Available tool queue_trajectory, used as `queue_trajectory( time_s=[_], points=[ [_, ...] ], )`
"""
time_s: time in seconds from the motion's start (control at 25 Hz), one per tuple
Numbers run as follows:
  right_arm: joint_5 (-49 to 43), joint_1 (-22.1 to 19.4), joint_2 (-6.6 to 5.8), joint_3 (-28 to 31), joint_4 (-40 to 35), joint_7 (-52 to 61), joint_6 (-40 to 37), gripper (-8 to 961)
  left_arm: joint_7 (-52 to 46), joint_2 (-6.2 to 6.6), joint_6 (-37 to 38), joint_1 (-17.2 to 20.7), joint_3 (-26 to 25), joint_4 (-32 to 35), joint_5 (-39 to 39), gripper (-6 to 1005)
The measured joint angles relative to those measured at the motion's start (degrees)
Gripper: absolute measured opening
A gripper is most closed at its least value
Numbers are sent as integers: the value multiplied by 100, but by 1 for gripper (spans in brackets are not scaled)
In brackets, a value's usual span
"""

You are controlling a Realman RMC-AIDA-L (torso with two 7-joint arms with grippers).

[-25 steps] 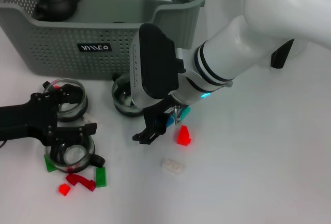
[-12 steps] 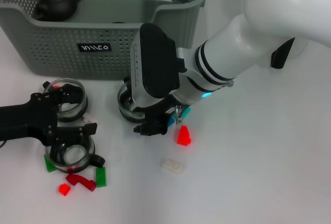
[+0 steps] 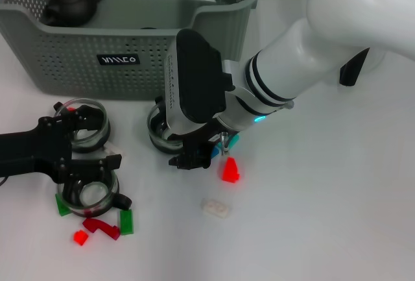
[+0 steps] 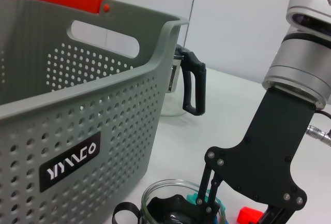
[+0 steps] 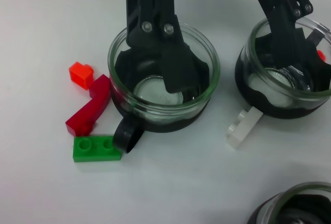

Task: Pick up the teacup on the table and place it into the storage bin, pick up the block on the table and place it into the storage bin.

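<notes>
The grey-green storage bin [image 3: 130, 41] stands at the back left with a dark teapot [image 3: 71, 3] inside. A glass teacup with a black sleeve [image 3: 157, 132] sits just in front of it. My right gripper [image 3: 179, 151] is shut on its rim, and the cup rests on the table; it also shows in the left wrist view [image 4: 178, 208]. A red block [image 3: 229, 171] lies just right of that gripper. My left gripper [image 3: 97, 139] is open at the left, its fingers spread over two more teacups [image 3: 89, 122] [image 3: 91, 193].
A cyan block [image 3: 231, 141] lies under the right wrist, and a clear block [image 3: 216, 208] lies nearer me. Green [image 3: 126, 221] and red [image 3: 100, 226] blocks lie by the near left cup. A glass jug with a black handle [image 4: 190, 87] stands beyond the bin.
My right gripper's fingers have closed from open onto the teacup in front of the bin. The cup has shifted slightly towards me. The left arm has not moved.
</notes>
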Motion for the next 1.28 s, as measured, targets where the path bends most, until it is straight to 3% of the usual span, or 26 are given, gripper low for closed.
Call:
queue_trajectory(
  time_s=[0.16,0.72,0.84,1.08,1.16,1.24,1.28],
  points=[
    [-5,2,-1,0,4,78,-4,397,0,0,-2,0,0,-5,0,930],
    [-9,107,-41,34,-6,506,-168,61,8,0,-71,-6,0,-26,0,930],
    [-7,99,-72,103,-142,579,-328,61,9,9,-71,1,0,-26,0,930],
    [-520,-249,-127,877,-1004,966,-1328,61,9,33,-4,34,0,23,-1,930],
    [-945,-524,-118,1129,-1586,1284,-1704,61,9,48,41,48,0,32,-1,930],
    [-1388,-887,-128,1543,-2653,1754,-2396,61,9,78,127,61,-28,49,-3,930],
    [-1388,-887,-128,1543,-2653,1754,-2396,61,9,78,127,61,-28,49,-3,930]
  ],
)
